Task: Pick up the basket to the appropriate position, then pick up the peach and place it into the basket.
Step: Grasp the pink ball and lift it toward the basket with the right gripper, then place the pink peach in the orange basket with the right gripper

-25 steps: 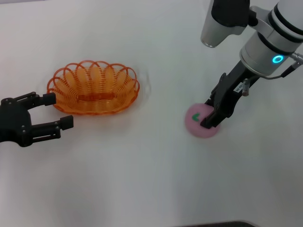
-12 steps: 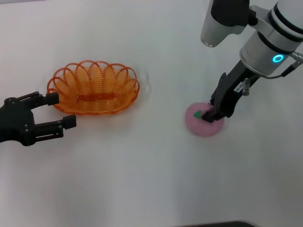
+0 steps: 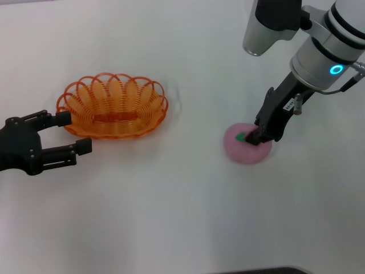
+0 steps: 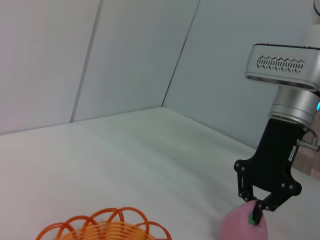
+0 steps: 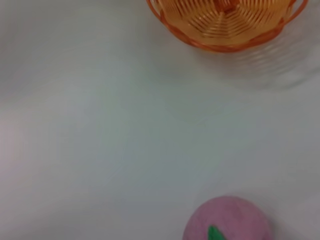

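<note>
The orange wire basket (image 3: 112, 105) stands on the white table at the left; it also shows in the left wrist view (image 4: 102, 229) and the right wrist view (image 5: 225, 22). My left gripper (image 3: 80, 132) is open and empty, its fingers just beside the basket's left end, apart from it. The pink peach (image 3: 242, 151) lies on the table at the right, also seen in the left wrist view (image 4: 239, 227) and the right wrist view (image 5: 235, 220). My right gripper (image 3: 251, 138) comes down on it, fingertips drawn together at its green leaf mark (image 4: 256, 217).
The white table (image 3: 171, 200) stretches between basket and peach with nothing on it. A grey wall (image 4: 125, 60) rises behind the table. The right arm's white forearm (image 3: 325, 51) hangs over the far right.
My right gripper has closed its fingers at the peach's leaf mark. The peach nudged slightly right. My left gripper crept a little toward the basket.
</note>
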{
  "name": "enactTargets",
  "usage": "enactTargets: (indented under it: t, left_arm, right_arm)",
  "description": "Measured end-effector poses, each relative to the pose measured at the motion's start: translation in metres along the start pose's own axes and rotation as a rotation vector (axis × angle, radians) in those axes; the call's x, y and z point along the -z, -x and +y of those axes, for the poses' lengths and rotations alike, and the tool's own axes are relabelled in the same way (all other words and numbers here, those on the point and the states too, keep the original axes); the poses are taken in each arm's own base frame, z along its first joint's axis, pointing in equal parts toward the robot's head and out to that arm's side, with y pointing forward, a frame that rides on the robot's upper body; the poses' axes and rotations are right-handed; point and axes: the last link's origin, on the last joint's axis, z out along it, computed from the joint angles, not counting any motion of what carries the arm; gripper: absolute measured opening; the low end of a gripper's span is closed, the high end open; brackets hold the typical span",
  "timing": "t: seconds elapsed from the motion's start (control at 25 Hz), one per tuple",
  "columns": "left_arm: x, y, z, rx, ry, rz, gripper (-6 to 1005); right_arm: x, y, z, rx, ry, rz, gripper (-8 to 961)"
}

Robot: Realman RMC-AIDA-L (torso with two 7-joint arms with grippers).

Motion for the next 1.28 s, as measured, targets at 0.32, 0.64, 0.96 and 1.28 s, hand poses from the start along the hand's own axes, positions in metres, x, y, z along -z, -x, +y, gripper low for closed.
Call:
enactTargets:
  t: [0.32,0.64,0.96,1.28]
  left_arm:
    - [0.000,0.000,0.001,0.002,0.006,-0.001,860]
    - [-0.001,0.000,0.001,0.001,0.008,-0.002,860]
    - [-0.006,0.004,0.002,0.020,0.030,-0.037,860]
    - [-0.008,0.002,0.001,0.015,0.034,-0.036,861]
  right_arm:
    - [0.001,0.000,0.000,0.002,0.000,0.002,62]
    - [0.006,0.004,-0.001,0.009,-0.018,-0.014,54]
    - [0.061,0.041,0.005,0.048,-0.052,-0.410,54]
    - [0.043,0.077,0.007,0.066,-0.039,-0.624,55]
